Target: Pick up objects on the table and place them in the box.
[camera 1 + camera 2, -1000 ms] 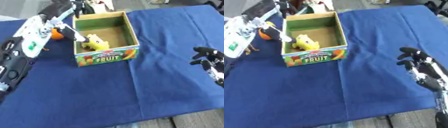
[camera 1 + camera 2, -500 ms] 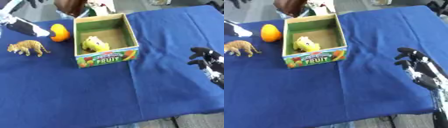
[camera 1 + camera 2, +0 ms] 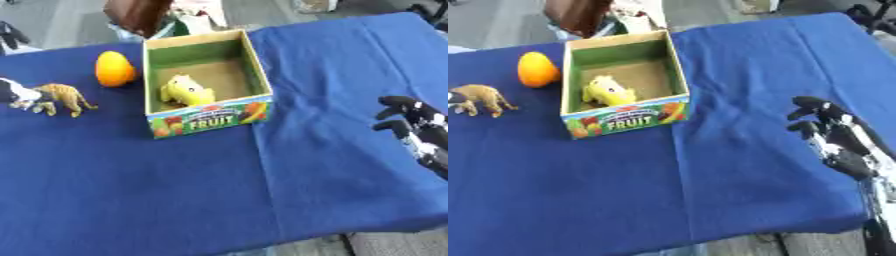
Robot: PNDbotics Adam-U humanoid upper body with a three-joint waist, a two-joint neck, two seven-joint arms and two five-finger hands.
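The cardboard fruit box stands open at the upper middle of the blue cloth, with a yellow toy lying inside it. An orange sits just left of the box. Further left stands a toy tiger. A black-and-white shape at the left edge is against the tiger's head; I cannot make out what it is. A dark part of my left hand shows at the upper left edge, away from the objects. My right hand rests open at the right, fingers pointing left, holding nothing.
The blue cloth covers the table, whose front edge runs along the bottom of the view. A brown object and white clutter stand just behind the box.
My left arm has pulled back from over the box to the upper left edge, uncovering the orange and the tiger. The right hand has barely moved.
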